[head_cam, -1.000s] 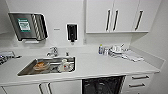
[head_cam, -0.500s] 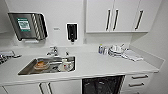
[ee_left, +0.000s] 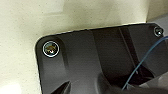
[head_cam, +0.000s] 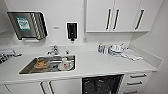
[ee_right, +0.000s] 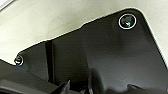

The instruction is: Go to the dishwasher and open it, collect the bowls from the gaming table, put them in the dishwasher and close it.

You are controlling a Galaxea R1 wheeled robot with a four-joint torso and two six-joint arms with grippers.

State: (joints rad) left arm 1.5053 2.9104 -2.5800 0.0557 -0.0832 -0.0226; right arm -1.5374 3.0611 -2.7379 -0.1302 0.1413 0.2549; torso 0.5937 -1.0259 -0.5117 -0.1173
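Note:
The dishwasher (head_cam: 102,84) sits under the white counter (head_cam: 100,65), right of the sink, at the bottom edge of the head view. Its front reads as a dark opening with rack-like shapes inside. The gaming table and the bowls on it are out of view. Each wrist view looks past the robot's dark plate at a pale speckled floor (ee_left: 22,32) (ee_right: 45,22).
A steel sink (head_cam: 30,68) holds a brownish dish (head_cam: 41,64) and white crockery (head_cam: 66,65), with a tap (head_cam: 53,50) behind. Bottles and white crockery (head_cam: 115,48) stand at the back right. Drawers (head_cam: 137,79) are right of the dishwasher; wall cabinets (head_cam: 112,15) hang above.

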